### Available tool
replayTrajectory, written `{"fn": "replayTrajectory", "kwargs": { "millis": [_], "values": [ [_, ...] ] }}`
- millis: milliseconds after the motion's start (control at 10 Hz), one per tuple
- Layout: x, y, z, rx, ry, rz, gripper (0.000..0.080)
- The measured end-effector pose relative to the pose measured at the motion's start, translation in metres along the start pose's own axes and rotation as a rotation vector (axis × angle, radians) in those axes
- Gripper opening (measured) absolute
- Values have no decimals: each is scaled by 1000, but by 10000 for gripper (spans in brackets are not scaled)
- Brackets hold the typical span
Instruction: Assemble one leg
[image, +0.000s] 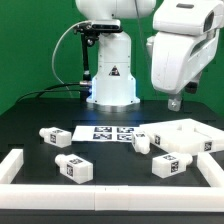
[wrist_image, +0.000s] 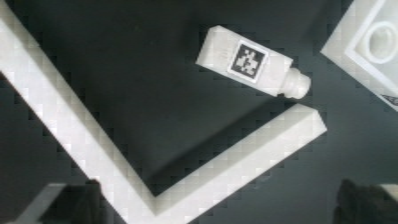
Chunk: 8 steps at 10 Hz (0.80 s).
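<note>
No step of the assembly is done yet, judging by how things lie. All four posts rest loose on the black bench (image: 30, 118). The first leg (image: 55, 135) and the second leg (image: 72, 168) lie toward the exterior view's left. The third leg (image: 143, 142) lies just beside the marker board (image: 108, 131), and the fourth leg (image: 168, 163) is near the white panel (image: 190, 135). No leg stands in the panel, so picking one up, carrying it over and fitting it are all left to do.

The tool (image: 176, 100) hangs well above the bench toward the exterior view's right, its fingers spread wide with nothing between them.

The wrist view looks down on one tagged leg lying near a corner of the white rail (wrist_image: 267, 150), apart from it. I cannot tell which of the four it is. The fingertips there are only dark blurs, the panel is cut off at the edge, but a round mounting hole in it can be made out.
</note>
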<state>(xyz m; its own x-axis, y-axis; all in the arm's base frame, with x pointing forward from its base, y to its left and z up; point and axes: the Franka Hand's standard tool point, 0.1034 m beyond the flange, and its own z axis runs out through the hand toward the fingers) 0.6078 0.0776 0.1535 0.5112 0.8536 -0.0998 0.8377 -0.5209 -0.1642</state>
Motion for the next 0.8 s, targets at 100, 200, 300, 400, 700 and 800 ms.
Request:
{"fn": "replayTrajectory", "kwargs": {
  "millis": [100,200,300,400,700,800],
  "values": [
    [0,0,0,0,0,0,649],
    [0,0,0,0,0,0,649],
    [0,0,0,0,-1,-1,649],
    [0,0,1,0,-1,-1,649],
    [-6,1,19,-45,40,13,649],
    [-11,1,32,-56,52,21,649]
  ]
}}
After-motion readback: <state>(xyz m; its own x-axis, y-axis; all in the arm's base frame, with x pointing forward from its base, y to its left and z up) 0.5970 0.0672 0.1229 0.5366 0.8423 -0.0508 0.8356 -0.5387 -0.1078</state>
